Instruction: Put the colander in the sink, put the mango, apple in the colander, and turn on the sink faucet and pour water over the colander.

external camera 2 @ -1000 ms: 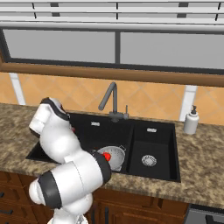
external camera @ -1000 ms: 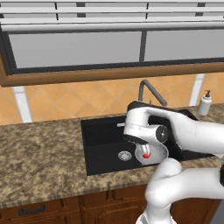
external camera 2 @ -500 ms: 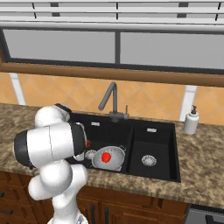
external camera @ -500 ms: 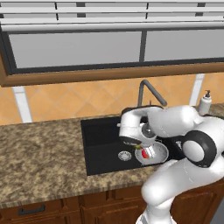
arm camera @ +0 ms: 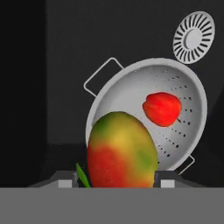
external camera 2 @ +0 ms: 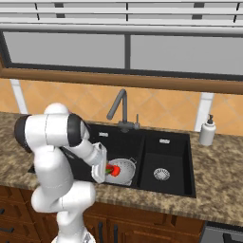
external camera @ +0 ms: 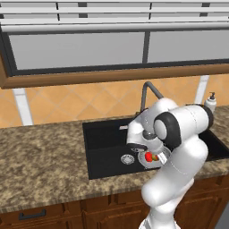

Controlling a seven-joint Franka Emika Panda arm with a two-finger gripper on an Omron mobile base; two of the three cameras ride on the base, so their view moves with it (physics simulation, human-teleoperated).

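Black sink (external camera 2: 142,142) cradles the colander (arm camera: 131,94) with the apple (arm camera: 162,108); fingers (arm camera: 160,177) clasp the mango (arm camera: 121,152) above.

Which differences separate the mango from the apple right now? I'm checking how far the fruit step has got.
The mango is held between the fingertips of the hand, above the colander; the apple already lies loose inside it. The mango is oval, yellow-orange with red and green patches; the apple is plain red and rounder. Both are over the black sink.
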